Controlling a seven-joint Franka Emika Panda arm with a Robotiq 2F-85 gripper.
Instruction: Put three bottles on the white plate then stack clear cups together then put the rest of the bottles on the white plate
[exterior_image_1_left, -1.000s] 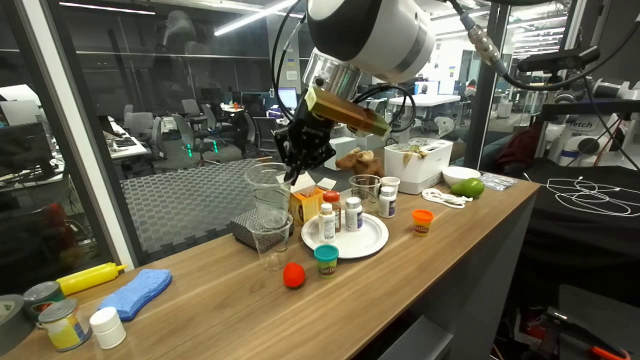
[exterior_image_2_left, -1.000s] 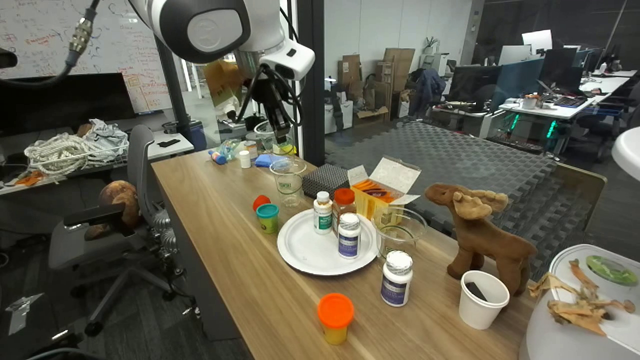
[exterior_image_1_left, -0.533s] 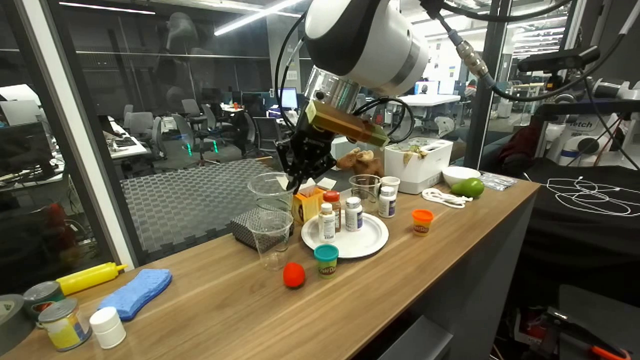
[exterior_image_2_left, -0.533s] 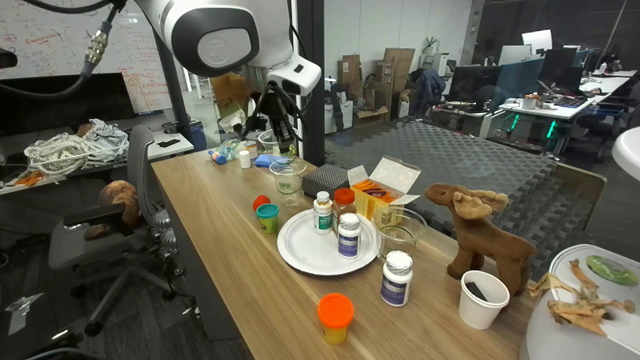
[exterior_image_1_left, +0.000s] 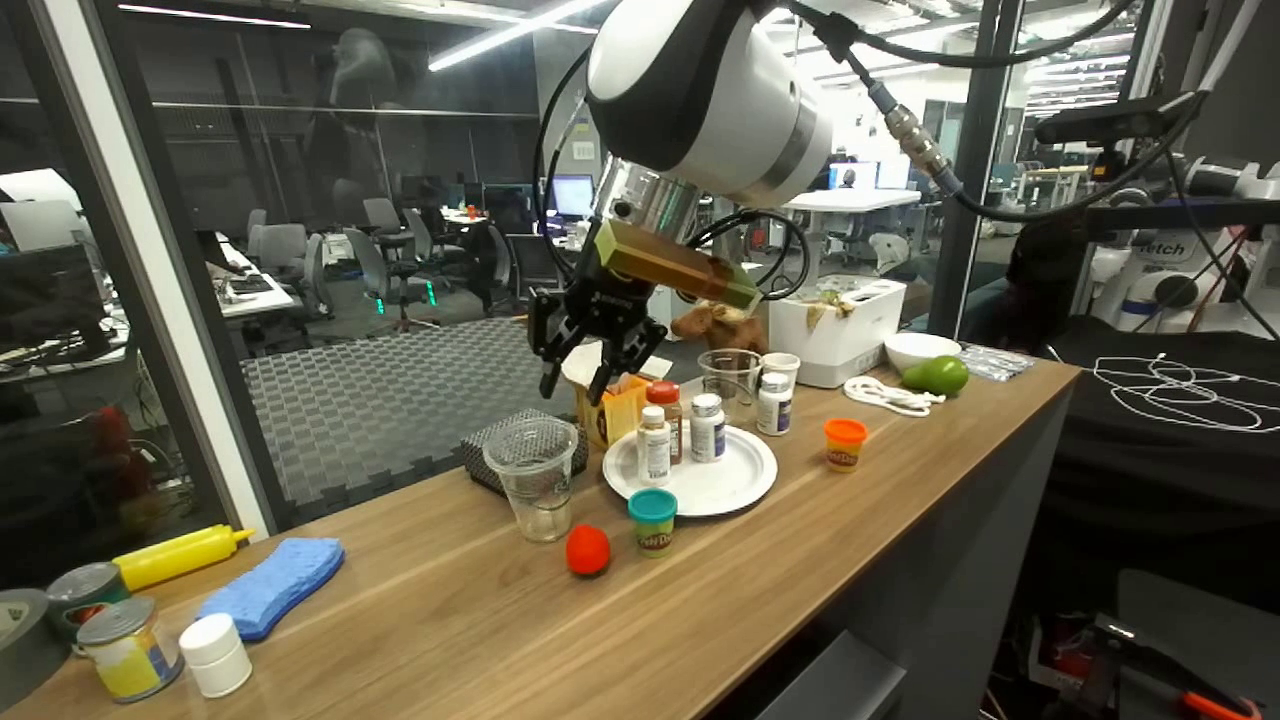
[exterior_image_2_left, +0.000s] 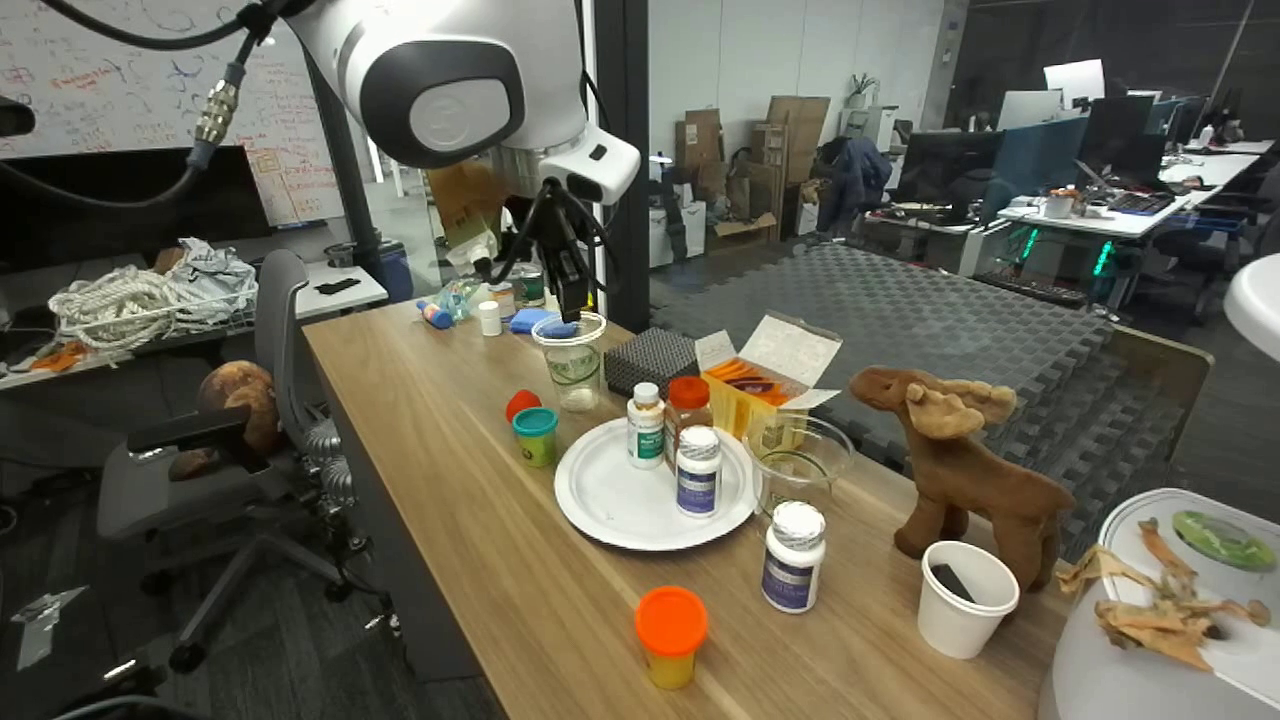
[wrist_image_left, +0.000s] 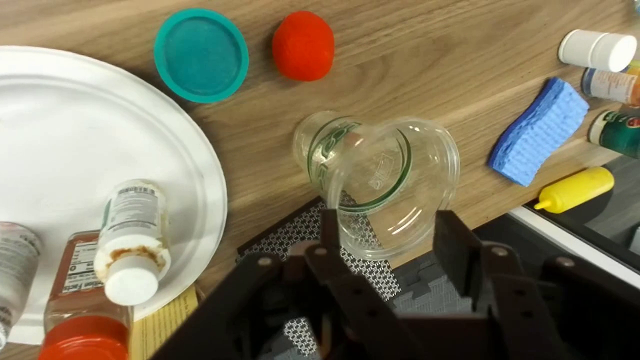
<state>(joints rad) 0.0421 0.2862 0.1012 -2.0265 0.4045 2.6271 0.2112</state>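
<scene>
Wore glossy white shell (exterior_image_1_left: 740, 135), broad black band (exterior_image_1_left: 675, 100), slim grey stripe (exterior_image_1_left: 793, 145), pale oval cap (exterior_image_2_left: 458, 117), mirror-bright collar (exterior_image_1_left: 648, 200). Bore white box (exterior_image_2_left: 612, 172) with black slot (exterior_image_2_left: 598, 152), also long brown-gold block (exterior_image_1_left: 685, 265) with yellowish end (exterior_image_1_left: 608, 244). Showed black cables (exterior_image_1_left: 838, 32) and ribbed silver connector (exterior_image_1_left: 915, 138) between blue-grey sleeves (exterior_image_1_left: 882, 98). Ended in matte black gripper (exterior_image_1_left: 573, 391) with square-tipped fingers (wrist_image_left: 450, 240), dotted with round pale screws (wrist_image_left: 500, 251).

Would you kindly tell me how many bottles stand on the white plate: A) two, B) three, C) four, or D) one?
B, as the red-capped bottle, the green-labelled bottle and one dark-labelled bottle stand on the white plate, while another dark-labelled bottle stands on the table.
</scene>
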